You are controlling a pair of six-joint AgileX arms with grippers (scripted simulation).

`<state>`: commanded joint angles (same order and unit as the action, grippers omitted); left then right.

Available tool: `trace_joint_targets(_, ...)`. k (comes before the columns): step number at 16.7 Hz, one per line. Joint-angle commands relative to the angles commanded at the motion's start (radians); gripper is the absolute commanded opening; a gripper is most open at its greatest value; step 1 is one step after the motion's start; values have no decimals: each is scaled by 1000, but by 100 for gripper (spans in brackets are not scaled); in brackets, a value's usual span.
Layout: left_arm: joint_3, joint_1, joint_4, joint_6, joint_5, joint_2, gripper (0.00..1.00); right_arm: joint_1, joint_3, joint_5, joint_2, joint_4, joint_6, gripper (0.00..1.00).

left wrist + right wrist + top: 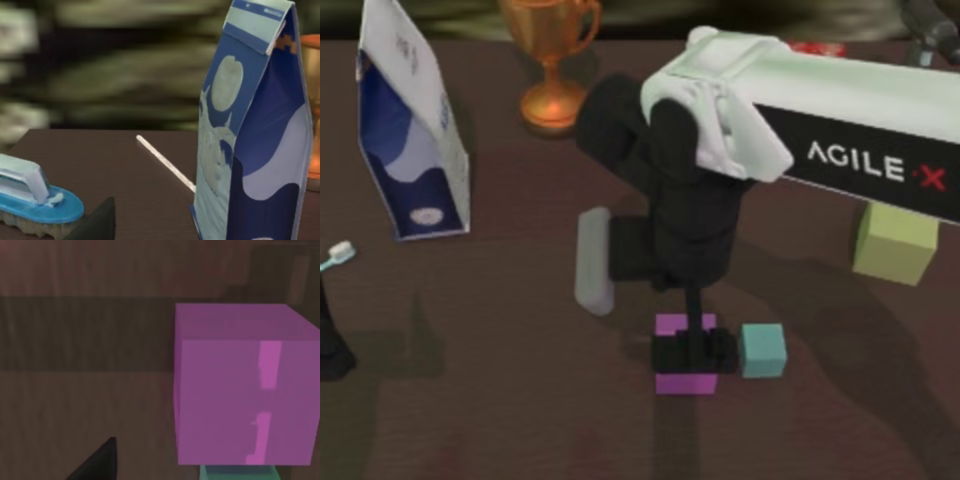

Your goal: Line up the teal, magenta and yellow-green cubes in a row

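Note:
The magenta cube (685, 384) rests on the table at front centre, and it fills the right wrist view as the magenta cube (240, 385). Right beside it on the right lies the small teal cube (762, 350), of which only the top of the teal cube (237, 472) shows at the wrist view's edge. Farther back right, partly under my right arm, stands the big yellow-green cube (893, 243). My right gripper (692, 350) hangs directly over the magenta cube, open; only one fingertip (102, 460) shows. My left gripper (330, 350) is parked at the left edge, with one fingertip (100, 222) in view.
A blue-and-white carton (410, 130) stands at back left, with a bronze trophy (552, 60) behind centre. A toothbrush (338, 255) lies at the left edge, and a blue scrubbing brush (35, 200) shows in the left wrist view. A red item (817, 48) sits at the back.

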<state>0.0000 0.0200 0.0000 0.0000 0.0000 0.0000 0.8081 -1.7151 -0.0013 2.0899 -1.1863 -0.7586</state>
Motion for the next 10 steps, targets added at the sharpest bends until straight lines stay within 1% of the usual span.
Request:
trace_joint_targets(6, 0, 0, 0, 0, 0, 0, 100, -18, -6, 0, 3, -4, -10, 100)
trace_joint_targets(8, 0, 0, 0, 0, 0, 0, 100, -73, -17, 1, 12, -9, -45, 100)
trace_joint_targets(10, 0, 0, 0, 0, 0, 0, 100, -169, -29, 1, 24, -15, -95, 100)
